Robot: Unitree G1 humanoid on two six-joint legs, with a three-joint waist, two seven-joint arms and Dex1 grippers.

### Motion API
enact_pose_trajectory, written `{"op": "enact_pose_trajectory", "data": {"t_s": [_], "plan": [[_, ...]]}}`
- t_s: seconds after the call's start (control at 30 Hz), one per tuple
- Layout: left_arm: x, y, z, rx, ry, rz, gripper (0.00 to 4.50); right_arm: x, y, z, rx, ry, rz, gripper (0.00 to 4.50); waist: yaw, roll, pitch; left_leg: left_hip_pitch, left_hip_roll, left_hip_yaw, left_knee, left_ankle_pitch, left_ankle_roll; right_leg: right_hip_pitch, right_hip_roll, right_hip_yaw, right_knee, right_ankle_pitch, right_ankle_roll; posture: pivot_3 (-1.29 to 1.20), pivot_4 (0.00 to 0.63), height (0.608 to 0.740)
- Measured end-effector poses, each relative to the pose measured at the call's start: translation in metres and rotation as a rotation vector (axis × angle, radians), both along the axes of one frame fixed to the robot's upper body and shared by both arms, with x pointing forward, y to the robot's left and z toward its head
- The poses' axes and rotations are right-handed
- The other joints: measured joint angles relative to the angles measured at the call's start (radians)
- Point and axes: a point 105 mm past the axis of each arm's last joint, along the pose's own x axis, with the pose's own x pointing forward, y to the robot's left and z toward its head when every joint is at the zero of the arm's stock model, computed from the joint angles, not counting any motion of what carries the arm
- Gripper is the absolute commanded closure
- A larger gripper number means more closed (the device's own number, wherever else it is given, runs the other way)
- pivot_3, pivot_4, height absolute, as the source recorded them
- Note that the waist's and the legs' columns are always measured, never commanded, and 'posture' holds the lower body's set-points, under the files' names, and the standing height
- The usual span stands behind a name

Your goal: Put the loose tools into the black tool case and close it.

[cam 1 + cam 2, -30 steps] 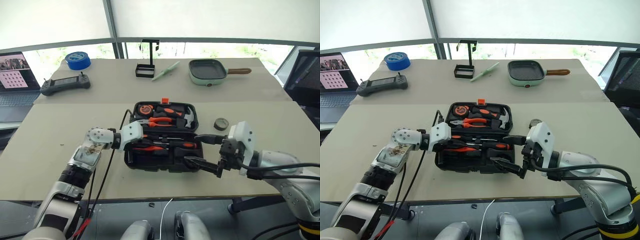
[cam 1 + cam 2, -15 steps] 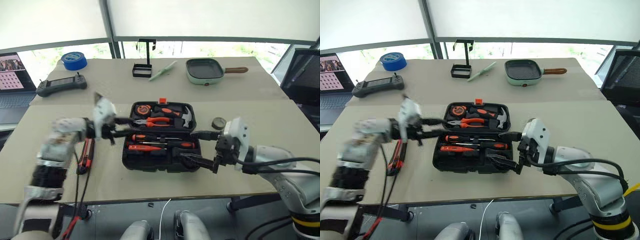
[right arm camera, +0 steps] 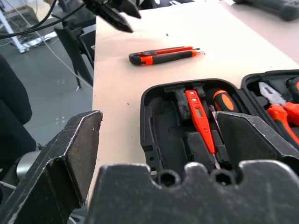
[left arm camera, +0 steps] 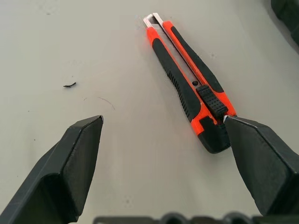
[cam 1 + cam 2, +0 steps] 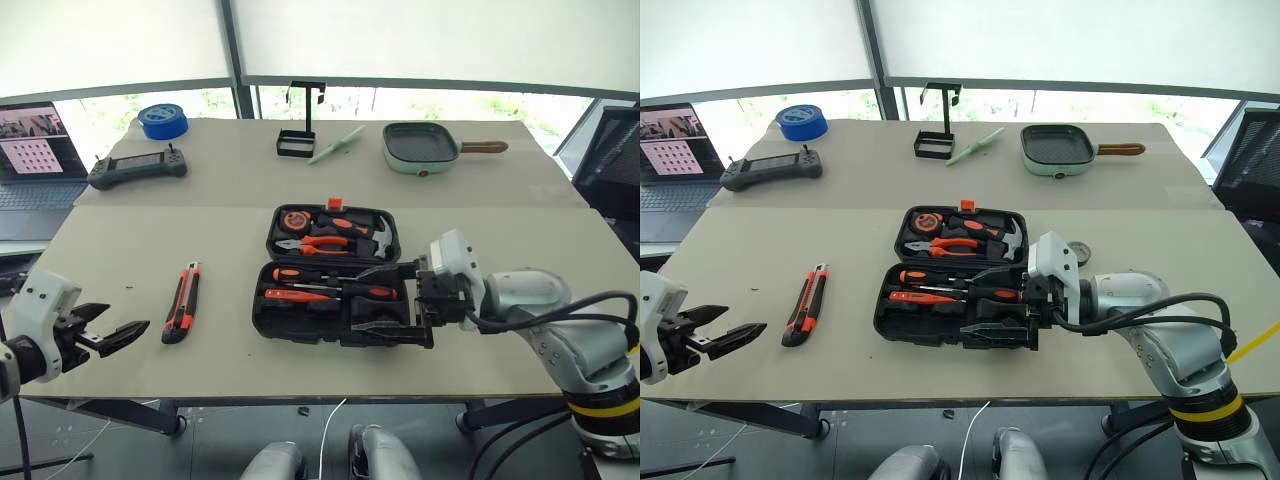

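The table (image 5: 150, 250) is the biggest thing here, and the open case (image 5: 335, 275) lies near its middle; everything else is placed from that case.

The case is a black clamshell, lid flat open on the far side with an orange latch (image 5: 333, 203) at its far edge. The lid holds a hammer (image 5: 375, 233) and pliers (image 5: 318, 242). The near half holds two screwdrivers (image 5: 320, 275) and a slim orange tester (image 5: 295, 295).

The right arm (image 5: 540, 310) reaches in from the right of the case. The right gripper (image 5: 388, 300) hangs over the case's near right corner, fingers spread wide with nothing between them.

The left gripper (image 5: 110, 335) sits well to the left of the case, over the table's left edge, its fingers apart and empty. In the left wrist view the knife lies between and just beyond those fingers (image 4: 74, 163), touching neither as far as can be seen.

Far from the case, along the back of the table: a laptop (image 5: 35, 150) off the left edge, a pan (image 5: 420, 145) back right, a controller (image 5: 137, 167) back left, a wire stand (image 5: 298, 125) straight behind, a blue tape roll (image 5: 162, 120) back left.

The knife (image 5: 182, 302), orange and black, lies flat on the table left of the case, between it and the left gripper.

A small grey tape roll (image 5: 1076, 250) lies just right of the case, partly behind the right arm.
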Motion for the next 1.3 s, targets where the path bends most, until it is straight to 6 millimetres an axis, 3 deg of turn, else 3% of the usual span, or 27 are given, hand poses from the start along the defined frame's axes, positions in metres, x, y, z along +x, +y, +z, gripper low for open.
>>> {"op": "enact_pose_trajectory", "data": {"t_s": [0.17, 0.3, 0.4, 0.57, 0.7, 0.83, 0.97, 1.07, 1.13, 1.2, 1.3], "plan": [[0.017, -0.031, 0.004, -0.032, 0.166, 0.016, 0.04, 0.001, 0.002, 0.0, 0.004, -0.008, 0.002, 0.0, -0.011, 0.0, 0.0, 0.001, 0.0, 0.0, -0.002, 0.0, 0.0, -0.001, 0.001, 0.0, 0.0, 0.0, 0.0, 0.0, 0.15, 0.74], [0.029, -0.036, -0.012, -0.04, 0.296, 0.08, 0.04, -0.002, 0.002, -0.006, 0.008, 0.008, -0.008, 0.0, -0.028, 0.0, 0.0, 0.002, -0.001, 0.0, -0.004, 0.001, -0.001, -0.001, 0.002, -0.001, 0.001, 0.0, -0.001, 0.0, 0.15, 0.74], [0.038, -0.029, -0.025, 0.013, 0.355, 0.137, 0.04, -0.005, 0.004, -0.008, 0.016, 0.009, -0.015, 0.0, -0.041, 0.0, 0.0, 0.002, -0.001, 0.001, -0.004, 0.001, -0.003, -0.002, 0.002, -0.001, 0.0, -0.001, -0.002, 0.0, 0.15, 0.74], [0.049, -0.036, -0.025, -0.019, 0.383, 0.132, 0.04, -0.004, 0.003, -0.011, 0.024, -0.002, -0.073, 0.0, -0.045, 0.0, 0.0, 0.003, -0.001, 0.001, -0.005, 0.0, -0.01, -0.001, 0.002, -0.001, 0.001, -0.002, -0.003, 0.0, 0.15, 0.74], [0.052, -0.037, -0.034, -0.023, 0.406, 0.14, 1.09, -0.006, 0.002, -0.013, 0.021, -0.008, -0.095, 0.0, -0.045, 0.002, -0.001, 0.006, -0.001, 0.001, -0.005, 0.0, -0.013, 0.0, 0.001, 0.0, 0.002, -0.002, -0.004, 0.0, 0.15, 0.74], [0.058, -0.027, -0.039, -0.022, 0.395, 0.174, 2.68, -0.006, 0.002, -0.01, 0.025, -0.026, -0.106, 0.0, -0.04, 0.006, -0.003, 0.009, -0.001, 0.001, -0.006, 0.001, -0.014, 0.002, 0.0, 0.002, 0.003, -0.002, -0.004, 0.0, 0.15, 0.74], [0.066, -0.027, -0.039, -0.032, 0.353, 0.132, 2.88, -0.003, -0.002, -0.006, 0.032, -0.038, -0.13, 0.0, -0.029, 0.009, -0.005, 0.008, -0.001, 0.001, -0.006, 0.001, -0.014, 0.001, 0.0, 0.002, 0.004, -0.002, -0.004, 0.0, 0.15, 0.74], [0.084, -0.046, -0.015, -0.097, 0.189, -0.075, 2.9, -0.008, -0.007, -0.007, 0.019, -0.024, -0.134, 0.0, -0.017, 0.004, -0.002, 0.002, 0.0, -0.001, -0.004, 0.001, -0.014, -0.002, 0.0, -0.001, 0.003, -0.002, -0.004, 0.0, 0.15, 0.74], [0.089, -0.07, 0.03, -0.09, 0.017, -0.335, 2.9, -0.014, -0.01, -0.01, 0.007, 0.015, -0.123, 0.0, -0.014, -0.003, 0.001, -0.001, 0.0, -0.002, -0.001, 0.001, -0.014, -0.003, 0.0, -0.003, 0.002, -0.001, -0.004, 0.0, 0.15, 0.74], [0.079, -0.095, 0.067, -0.021, -0.113, -0.599, 2.9, -0.019, -0.013, -0.011, -0.008, 0.033, -0.114, 0.0, -0.023, -0.002, 0.001, 0.0, -0.001, 0.0, -0.002, 0.001, -0.014, -0.002, -0.003, -0.003, 0.0, -0.001, -0.004, 0.0, 0.15, 0.74], [0.063, -0.13, 0.078, 0.103, -0.134, -0.935, 2.9, -0.021, -0.015, -0.012, -0.017, 0.034, -0.129, 0.0, -0.029, -0.002, 0.0, 0.0, -0.002, 0.004, -0.003, 0.001, -0.014, -0.001, -0.004, -0.004, -0.001, -0.001, -0.003, 0.0, 0.15, 0.74]]}}
